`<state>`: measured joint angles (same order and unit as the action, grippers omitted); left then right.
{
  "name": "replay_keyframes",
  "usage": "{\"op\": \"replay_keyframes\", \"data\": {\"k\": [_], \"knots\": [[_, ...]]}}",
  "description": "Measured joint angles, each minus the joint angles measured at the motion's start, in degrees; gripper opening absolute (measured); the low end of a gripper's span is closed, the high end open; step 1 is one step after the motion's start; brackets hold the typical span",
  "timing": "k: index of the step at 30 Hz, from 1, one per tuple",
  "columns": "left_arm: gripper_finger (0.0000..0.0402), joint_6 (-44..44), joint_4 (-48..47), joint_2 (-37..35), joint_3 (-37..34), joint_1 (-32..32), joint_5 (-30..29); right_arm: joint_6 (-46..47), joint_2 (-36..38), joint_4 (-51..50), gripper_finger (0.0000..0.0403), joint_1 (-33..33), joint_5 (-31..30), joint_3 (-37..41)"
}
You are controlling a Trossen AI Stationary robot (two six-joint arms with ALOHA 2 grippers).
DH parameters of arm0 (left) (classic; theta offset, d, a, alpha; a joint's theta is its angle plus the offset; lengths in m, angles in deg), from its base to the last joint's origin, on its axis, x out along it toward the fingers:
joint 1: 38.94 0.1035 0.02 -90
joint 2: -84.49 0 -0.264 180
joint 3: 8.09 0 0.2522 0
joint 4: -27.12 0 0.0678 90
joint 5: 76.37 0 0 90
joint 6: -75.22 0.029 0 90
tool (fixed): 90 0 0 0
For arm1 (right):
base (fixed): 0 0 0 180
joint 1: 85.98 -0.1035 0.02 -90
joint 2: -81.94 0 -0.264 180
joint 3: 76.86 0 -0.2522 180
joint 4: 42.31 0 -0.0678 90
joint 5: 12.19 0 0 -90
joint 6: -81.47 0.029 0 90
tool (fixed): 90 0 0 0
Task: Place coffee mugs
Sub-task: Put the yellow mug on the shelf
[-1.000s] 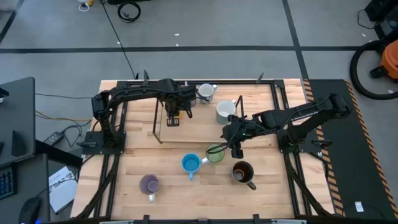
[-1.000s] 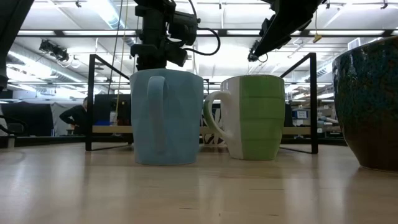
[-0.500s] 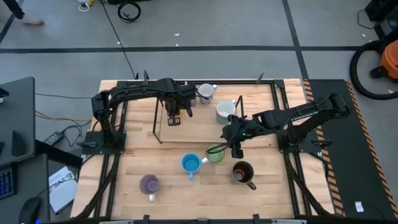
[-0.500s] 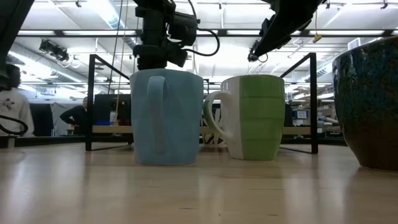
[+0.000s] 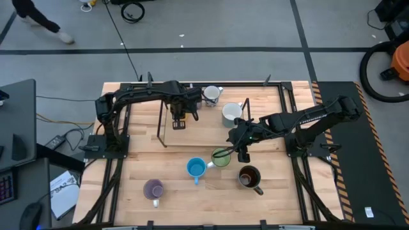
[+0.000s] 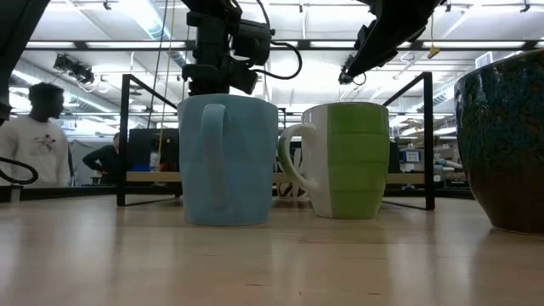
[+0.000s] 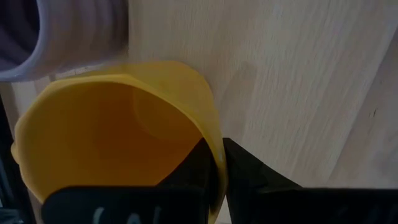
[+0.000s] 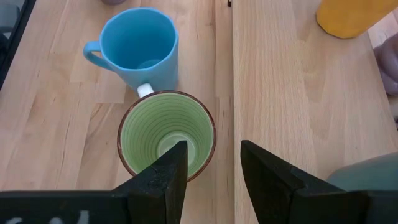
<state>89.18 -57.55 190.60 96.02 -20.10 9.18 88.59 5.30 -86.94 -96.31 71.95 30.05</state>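
Here we see the orange mug (image 7: 118, 130), glossy yellow-orange inside, its rim pinched between the left gripper (image 5: 179, 119)'s clenched fingers (image 7: 249, 177) at the black wire rack (image 5: 163, 121), just beside a lavender mug (image 7: 74, 34). The left arm reaches in along the table's far edge. The right gripper (image 8: 209, 171) hangs with fingers spread, 1 finger over the ribbed green mug (image 8: 166, 134), holding nothing; the blue mug (image 8: 140, 46) touches it.

Two dark jointed arms, left arm (image 5: 144, 94) and right arm (image 5: 307, 121) (white lettering along it), matte black fingers (image 8: 163, 180), black cable looping overhead.
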Motion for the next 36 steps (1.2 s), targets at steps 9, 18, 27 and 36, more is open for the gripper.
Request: {"op": "replay_keyframes", "data": {"k": [9, 18, 27, 36], "knots": [[0.0032, 0.2, -1.3, 0.0, 0.0, 0.1, 0.2, 0.0, 0.0, 0.0, 0.0155, 0.0, 0.0, 0.0], [0.0066, 0.2, -1.9, 0.0, 0.0, 0.1, 0.2, 0.0, 0.0, 0.3, 0.0155, 0.0, 0.0, 0.0], [0.007, 0.2, -1.8, 0.0, 0.0, 0.1, -1.2, -0.2, 0.0, 0.5, 0.0155, 0.0, 0.0, 0.0], [0.0089, -0.1, -2.1, 0.0, 0.0, 0.1, -1.9, -0.7, 0.0, 0.9, 0.0155, 0.0, 0.0, 0.0]]}}
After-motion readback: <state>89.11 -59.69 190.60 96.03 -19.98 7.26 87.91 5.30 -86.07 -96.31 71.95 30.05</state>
